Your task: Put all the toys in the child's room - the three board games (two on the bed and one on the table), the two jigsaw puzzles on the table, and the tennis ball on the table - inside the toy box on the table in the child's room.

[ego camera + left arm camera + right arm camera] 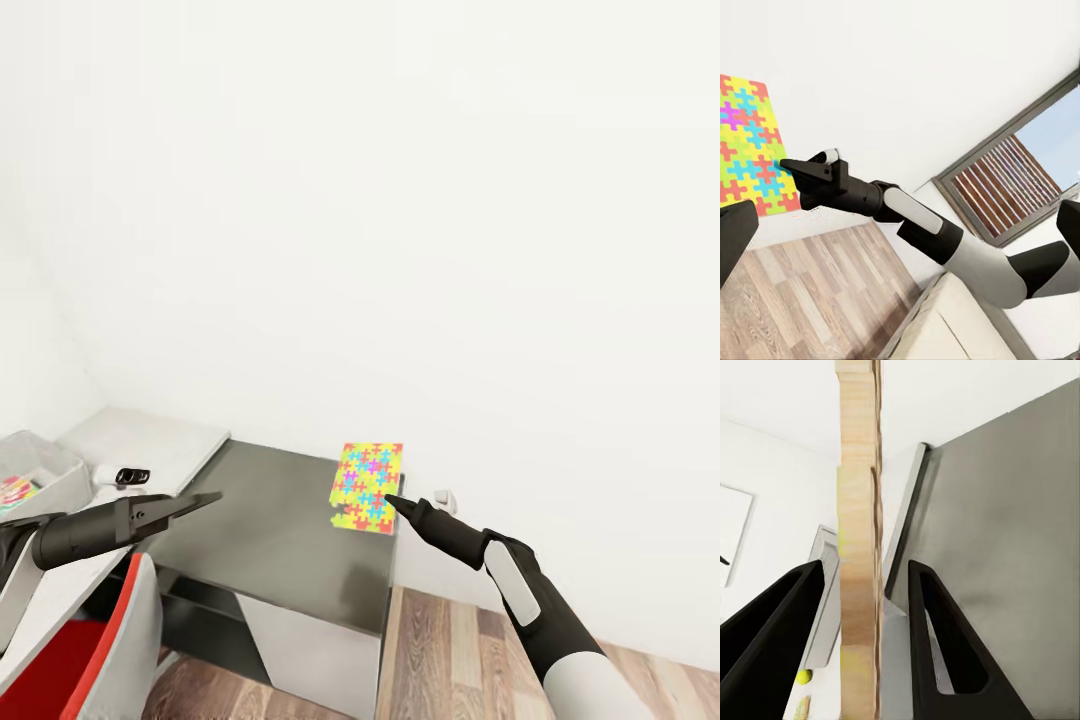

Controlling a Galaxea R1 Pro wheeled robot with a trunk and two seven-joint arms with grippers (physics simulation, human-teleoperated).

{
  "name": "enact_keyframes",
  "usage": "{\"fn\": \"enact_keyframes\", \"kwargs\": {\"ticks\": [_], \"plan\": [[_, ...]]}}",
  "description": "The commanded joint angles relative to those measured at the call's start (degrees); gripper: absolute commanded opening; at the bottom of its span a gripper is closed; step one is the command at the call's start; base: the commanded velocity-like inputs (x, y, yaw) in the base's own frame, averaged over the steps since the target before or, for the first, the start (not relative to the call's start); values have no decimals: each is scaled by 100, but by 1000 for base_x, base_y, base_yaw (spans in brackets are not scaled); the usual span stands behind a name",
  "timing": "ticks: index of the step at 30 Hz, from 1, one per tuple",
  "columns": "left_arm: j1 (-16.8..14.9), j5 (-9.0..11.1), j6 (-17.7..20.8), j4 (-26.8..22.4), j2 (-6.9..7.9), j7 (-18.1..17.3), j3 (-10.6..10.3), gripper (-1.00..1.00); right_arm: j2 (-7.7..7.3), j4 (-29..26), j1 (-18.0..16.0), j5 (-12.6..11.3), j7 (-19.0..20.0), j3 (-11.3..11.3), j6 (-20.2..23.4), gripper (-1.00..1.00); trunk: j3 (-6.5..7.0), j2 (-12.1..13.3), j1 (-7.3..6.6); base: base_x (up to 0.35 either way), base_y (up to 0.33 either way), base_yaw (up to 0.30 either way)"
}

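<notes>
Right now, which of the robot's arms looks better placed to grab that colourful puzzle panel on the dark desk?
The right arm. Its gripper is already at the puzzle panel, whose thin edge sits between the open jaws. The left gripper hovers across the dark desk, well away from it.

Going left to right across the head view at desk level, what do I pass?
Toy box → left gripper → dark desk top → jigsaw puzzle → right gripper, its tips at the puzzle's right edge.
</notes>
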Motion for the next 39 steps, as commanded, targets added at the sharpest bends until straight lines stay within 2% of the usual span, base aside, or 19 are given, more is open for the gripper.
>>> {"fn": "enact_keyframes", "kwargs": {"ticks": [1,22,39], "plan": [[-5,7,57,-1,2,-13,-1,100,1,-2,-6,-42,-6,-4,43,-100,-13,-13,4,0,0,291],[-5,7,47,0,-7,7,-1,100,1,-2,-6,-37,-6,-4,37,-100,-13,-13,4,0,0,292],[-5,16,-122,5,-21,12,-4,100,1,-1,-9,-37,-6,-4,37,-100,-13,-13,4,0,0,291]]}}
